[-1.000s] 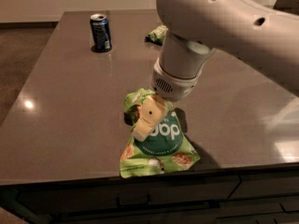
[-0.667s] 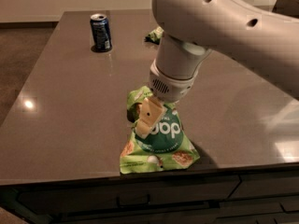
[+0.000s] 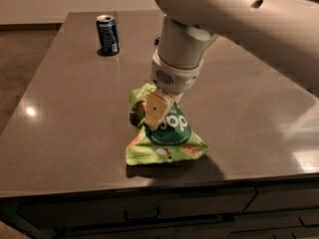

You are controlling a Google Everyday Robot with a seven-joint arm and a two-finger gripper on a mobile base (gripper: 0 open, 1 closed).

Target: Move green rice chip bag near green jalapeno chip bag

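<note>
The green rice chip bag (image 3: 167, 133) is bright green with a dark green circle and white letters. It rests on the tabletop near the table's front edge, with a shadow at its lower edge. My gripper (image 3: 153, 114) comes down from the big white arm and is closing on the bag's crumpled upper left part. A tan finger (image 3: 156, 107) shows against the bag. The green jalapeno chip bag is hidden behind the arm at the far side of the table.
A blue soda can (image 3: 107, 34) stands upright at the far left of the grey-brown table (image 3: 70, 123). The table's front edge runs just below the bag, with drawers under it. The white arm (image 3: 224, 14) covers the upper right.
The gripper is closing on the green rice chip bag. The arm now covers the small green bag at the back. The can has not moved.
</note>
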